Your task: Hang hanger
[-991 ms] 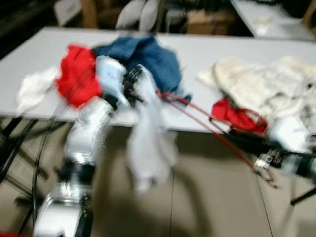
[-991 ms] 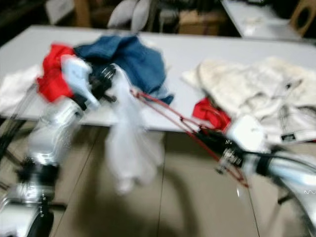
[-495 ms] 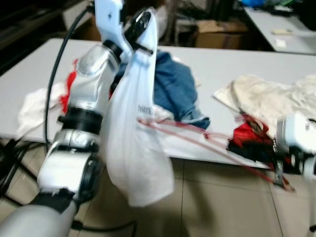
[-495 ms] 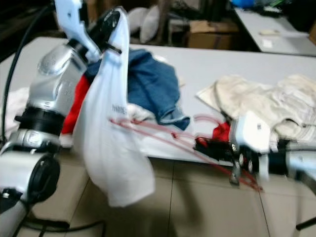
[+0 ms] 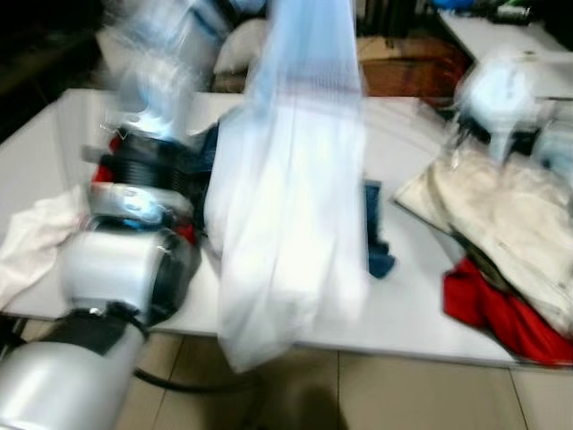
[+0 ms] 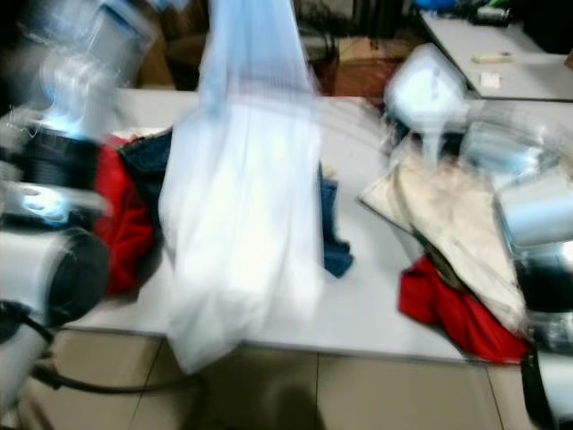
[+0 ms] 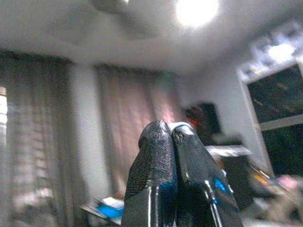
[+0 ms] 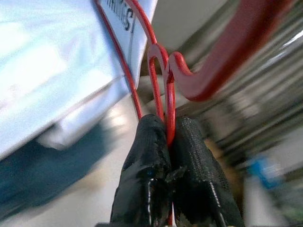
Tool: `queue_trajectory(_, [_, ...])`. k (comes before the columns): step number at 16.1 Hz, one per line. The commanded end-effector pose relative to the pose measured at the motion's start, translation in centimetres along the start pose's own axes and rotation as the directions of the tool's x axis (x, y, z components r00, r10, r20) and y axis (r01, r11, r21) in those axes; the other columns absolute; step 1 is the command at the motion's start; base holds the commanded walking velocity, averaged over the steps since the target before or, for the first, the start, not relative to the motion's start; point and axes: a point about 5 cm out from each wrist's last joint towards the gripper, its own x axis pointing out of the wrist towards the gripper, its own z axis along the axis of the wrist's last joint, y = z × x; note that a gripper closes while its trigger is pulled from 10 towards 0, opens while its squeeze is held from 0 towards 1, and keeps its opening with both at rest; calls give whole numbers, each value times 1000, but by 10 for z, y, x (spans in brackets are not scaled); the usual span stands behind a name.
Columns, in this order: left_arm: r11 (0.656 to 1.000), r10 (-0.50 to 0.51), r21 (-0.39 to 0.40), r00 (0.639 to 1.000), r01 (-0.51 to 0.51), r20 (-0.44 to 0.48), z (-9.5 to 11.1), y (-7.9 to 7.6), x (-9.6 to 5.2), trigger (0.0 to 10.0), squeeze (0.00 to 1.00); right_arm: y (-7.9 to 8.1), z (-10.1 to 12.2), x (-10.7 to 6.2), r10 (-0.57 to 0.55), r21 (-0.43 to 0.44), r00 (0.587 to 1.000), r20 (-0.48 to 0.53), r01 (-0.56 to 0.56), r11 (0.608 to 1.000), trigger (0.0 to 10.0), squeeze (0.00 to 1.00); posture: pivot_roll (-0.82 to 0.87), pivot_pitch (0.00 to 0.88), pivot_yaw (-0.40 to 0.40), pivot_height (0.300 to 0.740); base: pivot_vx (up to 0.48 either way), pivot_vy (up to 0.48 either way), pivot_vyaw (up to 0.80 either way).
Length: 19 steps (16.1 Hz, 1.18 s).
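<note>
While motion blur softens both head views, a broad, flat, pale grey counter spreads across the scene, carrying heaps of soft clothing: a crumpled red cloth and a blue denim piece near the middle, a cream knitted garment with another red cloth beneath it on the right, and a rumpled white cloth at the left edge. In front of the counter hangs a long, thin, smooth white garment, draping from above the picture down past the counter's near edge. Both silver arms are raised, the left arm bulky and rounded in the foreground. The right gripper has its textured black jaws pinched tight on the thin red wire of the hanger, whose thicker curved hook arcs just beyond, beside the white garment's printed label. The left gripper points up toward a ceiling and curtains, its jaws pressed together on a small sliver of white material.
</note>
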Motion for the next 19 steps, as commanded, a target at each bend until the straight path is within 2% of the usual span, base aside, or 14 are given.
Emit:
queue_trajectory(1, [1000, -29, 10, 993, 28, 110, 34, -2, 13, 10000, 0, -29, 12, -4, -162, -28, 984, 75, 165, 986, 10000, 0, -122, 0, 37, 740, 446, 0, 0])
queue_trajectory(2, [1000, -20, 25, 988, 17, 153, 53, 5, 12, 10000, 0, -44, 30, -2, -229, -22, 958, 172, 236, 972, 10000, 0, -117, 0, 30, 740, 450, 0, 0])
queue_trajectory(4, [995, -10, 100, 992, -3, 125, 60, 14, 0, 10000, 0, -45, 47, 3, -230, -24, 930, 285, 247, 969, 10000, 0, -112, 0, 22, 740, 439, 0, 0])
queue_trajectory(6, [990, 43, 139, 998, -35, -55, 24, 21, -29, 10000, 0, -6, 41, 11, -18, -9, 945, 326, 22, 1000, 10000, 0, -108, 0, 18, 740, 422, 0, 0])
queue_trajectory(7, [991, 38, 135, 986, -16, -160, 2, 18, -47, 10000, 0, 15, 34, 9, 98, -13, 941, 325, -99, 995, 10000, 0, -112, 0, 25, 740, 0, 0, 0])
queue_trajectory(8, [992, 28, 129, 956, 10, -291, -23, 12, -71, 10000, 0, 36, 28, 3, 190, 7, 925, 329, -204, 979, 10000, 0, -114, 0, 28, 740, 0, 0, 0])
queue_trajectory(9, [992, 15, 119, 906, 39, -422, -46, 4, -98, 10000, 0, 54, 24, -6, 258, 54, 907, 334, -292, 955, 10000, 0, -117, 0, 35, 740, 0, 0, 0])
queue_trajectory(10, [992, 15, 113, 867, 48, -499, -59, 0, -121, 10000, 0, 66, 21, -14, 307, 88, 890, 336, -354, 931, 10000, 0, -120, 0, 36, 740, 0, 0, 0])
queue_trajectory(12, [998, 42, 70, 744, 7, -667, -80, 3, -165, 10000, 0, 87, 19, -36, 417, 137, 848, 326, -479, 867, 10000, 0, -122, 0, 38, 740, 0, 0, 0])
queue_trajectory(13, [998, 25, 53, 700, 19, -714, -85, 2, -179, 10000, 1000, 93, 17, -44, 456, 142, 834, 311, -515, 846, 10000, 0, -123, 0, 40, 740, 0, 0, 0])
queue_trajectory(15, [999, -44, -22, 632, 43, -774, -87, -3, -199, 10000, 1000, 95, 15, -61, 504, 172, 811, 297, -565, 807, 10000, 0, -125, 0, 41, 740, 0, 0, 0])
queue_trajectory(17, [990, -139, -112, 603, 82, -786, -79, -5, -209, 10000, 1000, 84, 17, -78, 535, 206, 792, 293, -599, 774, 10000, 0, -124, 0, 41, 740, 0, 0, 0])
queue_trajectory(18, [988, -158, -127, 598, 93, -786, -73, -1, -212, 10000, 1000, 77, 19, -87, 541, 224, 789, 292, -606, 763, 10000, 0, -126, 0, 44, 740, 0, 0, 0])
queue_trajectory(19, [993, -118, -106, 647, 57, -754, -62, 9, -209, 10000, 1000, 65, 18, -95, 532, 238, 797, 285, -597, 766, 10000, 0, -124, 0, 47, 740, 0, 0, 0])
